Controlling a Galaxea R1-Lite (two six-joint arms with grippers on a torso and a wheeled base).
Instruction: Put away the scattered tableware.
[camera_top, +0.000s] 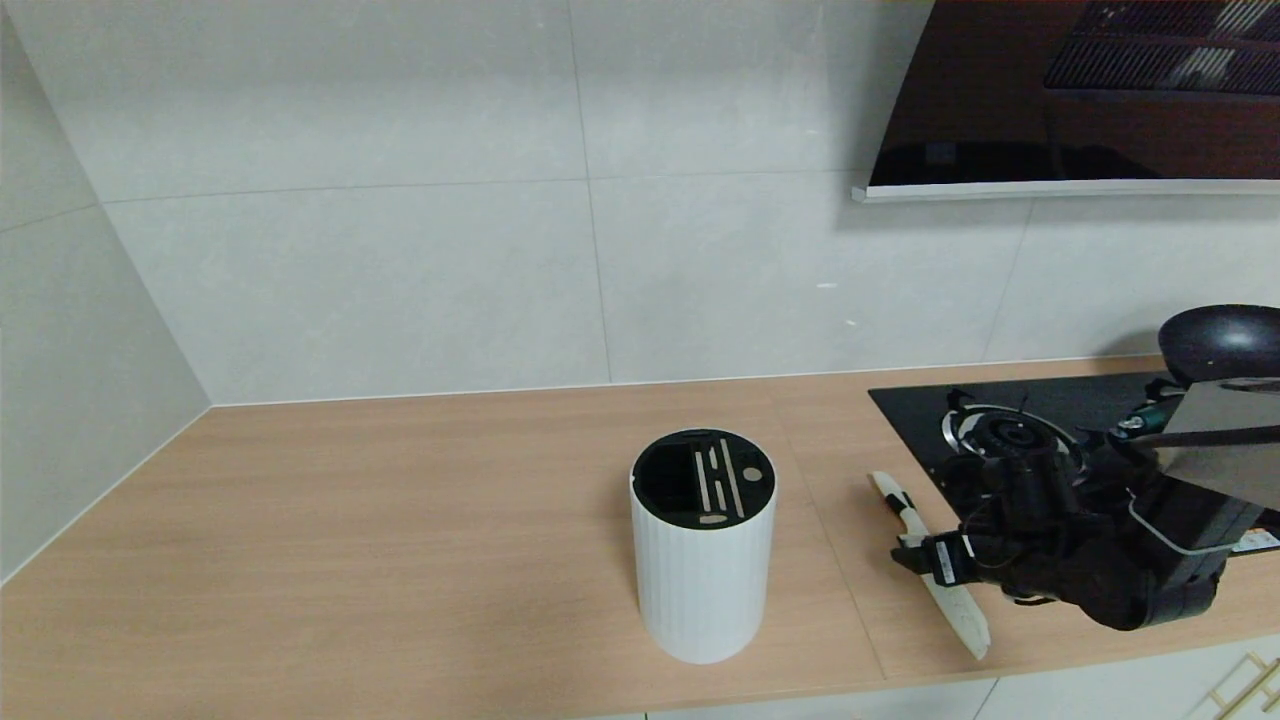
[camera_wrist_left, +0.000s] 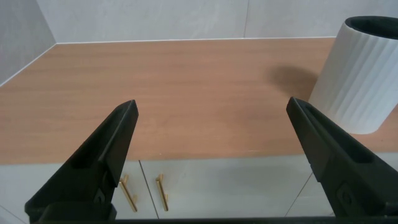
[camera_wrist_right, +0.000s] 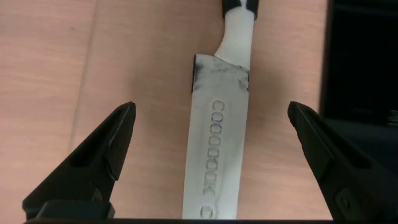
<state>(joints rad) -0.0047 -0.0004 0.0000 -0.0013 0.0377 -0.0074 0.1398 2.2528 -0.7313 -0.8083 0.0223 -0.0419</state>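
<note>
Right gripper (camera_wrist_right: 211, 112) hangs low with its jaws spread wide, straddling the white knife (camera_wrist_right: 219, 143) without touching it; the knife lies flat on the wooden counter (camera_top: 400, 520), blade tip towards 5 o'clock and handle towards 11 in the head view. At the knife's 9 o'clock stands the white ribbed holder (camera_top: 704, 570), upright, black slotted top showing. At its 2 o'clock sits the black cooktop (camera_top: 920, 420) with a burner (camera_top: 990, 425). Left gripper (camera_wrist_left: 211, 106), jaws likewise wide apart and holding nothing, hovers in front of the counter, short of its front edge
</note>
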